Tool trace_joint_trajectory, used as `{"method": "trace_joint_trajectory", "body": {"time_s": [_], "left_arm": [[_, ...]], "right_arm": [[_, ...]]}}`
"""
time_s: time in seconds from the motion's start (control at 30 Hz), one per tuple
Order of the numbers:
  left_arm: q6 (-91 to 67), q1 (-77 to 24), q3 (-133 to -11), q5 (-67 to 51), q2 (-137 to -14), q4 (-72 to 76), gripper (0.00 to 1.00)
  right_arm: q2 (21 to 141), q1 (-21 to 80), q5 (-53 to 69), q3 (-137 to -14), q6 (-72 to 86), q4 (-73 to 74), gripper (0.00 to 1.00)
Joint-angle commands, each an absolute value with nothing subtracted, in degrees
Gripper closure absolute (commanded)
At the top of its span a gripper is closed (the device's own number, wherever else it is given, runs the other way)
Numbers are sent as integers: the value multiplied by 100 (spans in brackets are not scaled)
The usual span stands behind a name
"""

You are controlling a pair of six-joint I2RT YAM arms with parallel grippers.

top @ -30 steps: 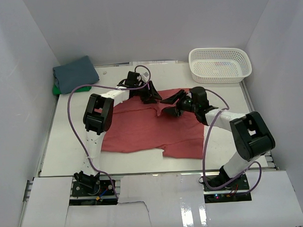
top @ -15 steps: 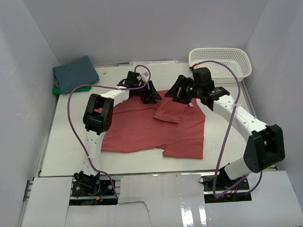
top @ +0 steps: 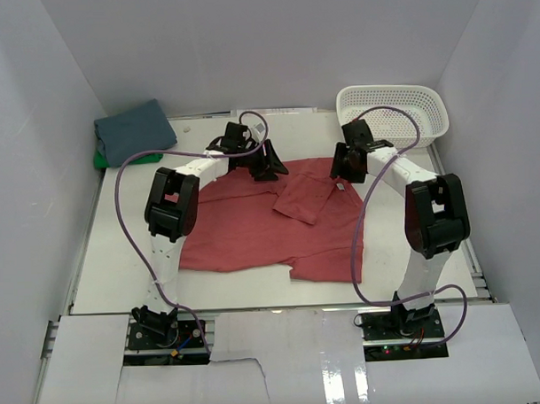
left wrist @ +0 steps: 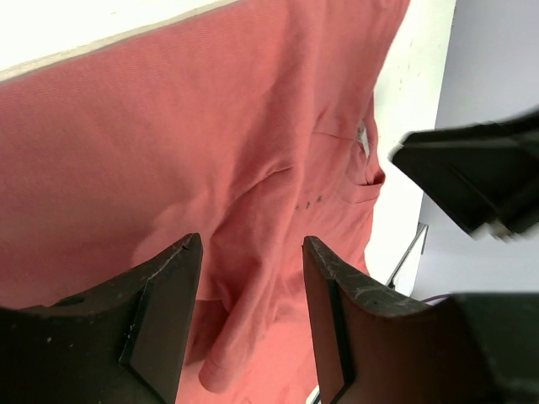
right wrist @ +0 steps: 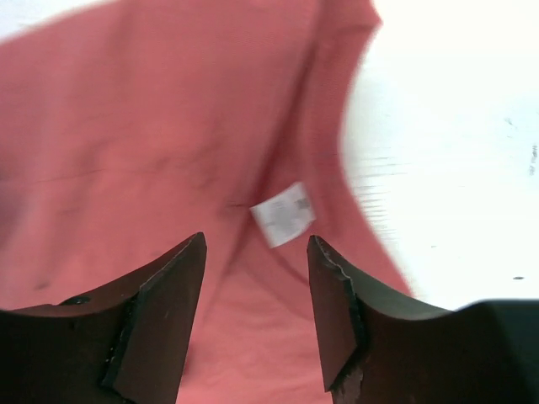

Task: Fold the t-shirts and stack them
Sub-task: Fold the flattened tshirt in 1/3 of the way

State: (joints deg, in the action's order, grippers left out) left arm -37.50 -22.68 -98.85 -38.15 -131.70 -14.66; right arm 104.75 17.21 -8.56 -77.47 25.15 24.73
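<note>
Only a blurred white label on coral-red t-shirt

White plastic mesh basket, oblong with rounded corners: sits upright at the far right corner of a flat white tabletop, near the right wall. Plain pale grey walls on three sides of the tabletop. Thin white paper strip along the far edge, left of the basket. Glossy white panels across the near edge, ragged notch at lower left.
</note>
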Motion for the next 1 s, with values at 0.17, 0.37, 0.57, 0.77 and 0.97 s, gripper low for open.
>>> {"method": "trace_joint_trajectory", "body": {"time_s": [0.17, 0.37, 0.57, 0.77, 0.97], "left_arm": [[-3577, -2250, -10055, -3832, -12647, -1573, 38], [-3568, -2250, -10072, -3841, -12735, -1573, 38], [-3551, -2241, -10081, -3823, -12779, -1591, 38], [-3489, -2233, -10072, -3806, -12788, -1635, 38], [-3454, -2189, -10055, -3814, -12814, -1679, 38]], "right_arm": [[10863, 1301, -404, -8174, 2373, 2487, 47], [11100, 1266, -88, -8279, 2417, 2400, 47], [11276, 1266, 220, -8314, 2487, 2285, 48], [11513, 1274, 378, -8385, 2522, 2162, 51], [11707, 1274, 431, -8543, 2540, 2180, 64]]}}
